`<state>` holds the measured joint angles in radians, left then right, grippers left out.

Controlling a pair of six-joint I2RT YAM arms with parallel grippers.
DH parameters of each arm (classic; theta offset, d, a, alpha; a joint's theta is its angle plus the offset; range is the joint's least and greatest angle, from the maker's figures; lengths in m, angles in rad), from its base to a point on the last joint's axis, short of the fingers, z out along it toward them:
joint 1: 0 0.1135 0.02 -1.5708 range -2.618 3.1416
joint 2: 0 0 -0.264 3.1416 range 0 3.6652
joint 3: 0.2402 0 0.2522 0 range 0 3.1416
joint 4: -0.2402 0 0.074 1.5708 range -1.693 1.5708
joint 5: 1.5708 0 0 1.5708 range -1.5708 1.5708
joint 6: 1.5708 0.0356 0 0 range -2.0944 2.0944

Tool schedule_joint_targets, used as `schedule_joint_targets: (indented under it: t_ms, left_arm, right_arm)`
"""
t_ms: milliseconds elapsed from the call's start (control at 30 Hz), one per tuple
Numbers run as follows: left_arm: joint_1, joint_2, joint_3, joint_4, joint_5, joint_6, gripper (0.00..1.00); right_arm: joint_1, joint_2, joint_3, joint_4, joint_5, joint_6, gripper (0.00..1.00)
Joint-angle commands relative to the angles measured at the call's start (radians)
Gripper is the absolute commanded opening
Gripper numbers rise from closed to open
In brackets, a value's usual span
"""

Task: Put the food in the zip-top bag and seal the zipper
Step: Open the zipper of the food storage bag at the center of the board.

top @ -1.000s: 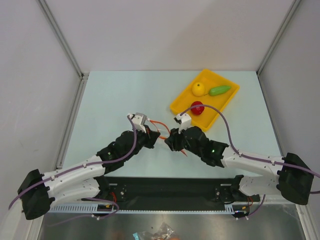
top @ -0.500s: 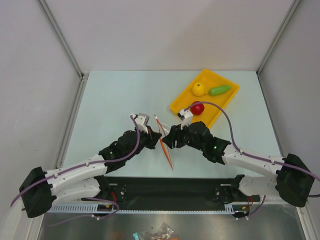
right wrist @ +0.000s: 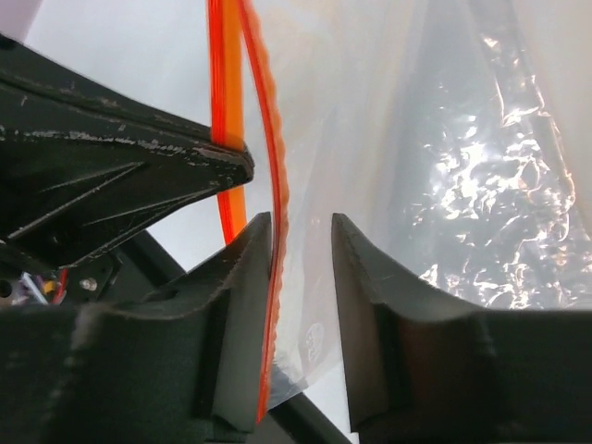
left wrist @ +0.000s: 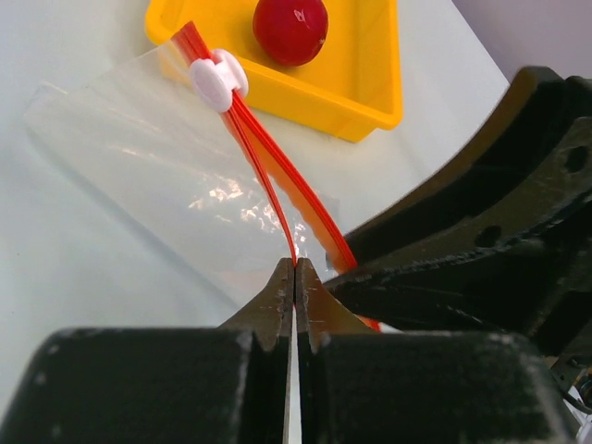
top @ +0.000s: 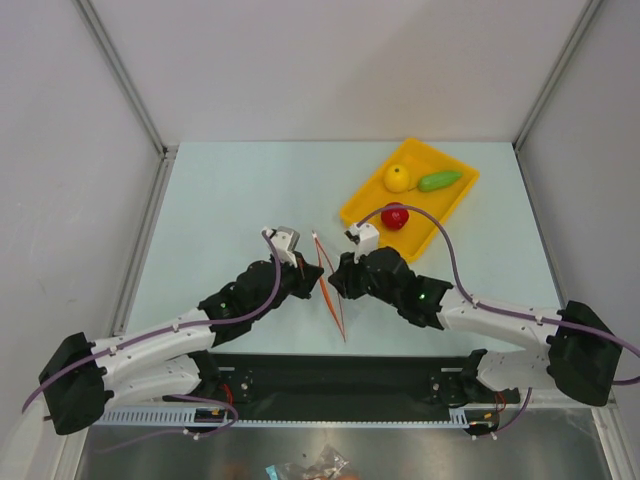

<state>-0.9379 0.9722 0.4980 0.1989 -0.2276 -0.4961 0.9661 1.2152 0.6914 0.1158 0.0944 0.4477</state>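
While my left gripper (left wrist: 295, 266) pinches the zipper (left wrist: 259, 157), right gripper (right wrist: 301, 231) parted round bag (right wrist: 462, 185), upper-right tray (top: 452, 200) holding lemon (top: 398, 178), fruit (top: 395, 216), vegetable (top: 440, 181).

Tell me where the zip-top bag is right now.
In the top view, the zip-top bag sits mid-table, near-left of the yellow tray, between the left gripper, which pinches its zipper, and the right gripper.
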Motion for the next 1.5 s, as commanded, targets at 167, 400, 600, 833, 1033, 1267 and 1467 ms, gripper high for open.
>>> schedule_joint_targets:
  t_ms: [167, 400, 600, 833, 1033, 1267, 1467]
  left_arm:
    - [-0.006, -0.03, 0.063, -0.048, 0.007, 0.028, 0.0]
    - [-0.007, -0.012, 0.356, -0.558, -0.062, 0.016, 0.0]
    - [-0.016, -0.133, 0.491, -0.854, -0.151, -0.041, 0.0]
    - [-0.018, -0.098, 0.694, -1.092, -0.268, -0.015, 0.0]
    - [-0.015, 0.115, 0.737, -0.965, -0.228, 0.022, 0.0]
    - [0.04, 0.344, 0.617, -0.659, -0.142, 0.027, 0.0]
    - [0.07, 0.408, 0.59, -0.552, -0.115, 0.059, 0.01]
  right_arm:
    - [0.086, 0.061, 0.134, -0.113, 0.232, -0.058, 0.0]
    - [0.063, 0.032, 0.204, -0.125, 0.167, -0.02, 0.0]
    - [0.022, 0.093, 0.241, 0.022, -0.112, 0.074, 0.0]
    - [-0.058, 0.187, 0.269, 0.173, -0.383, 0.197, 0.0]
    - [-0.162, 0.236, 0.252, 0.179, -0.441, 0.207, 0.0]
    - [-0.279, 0.282, 0.255, 0.05, -0.365, 0.044, 0.0]
    - [-0.296, 0.339, 0.238, 0.041, -0.315, 0.029, 0.0]
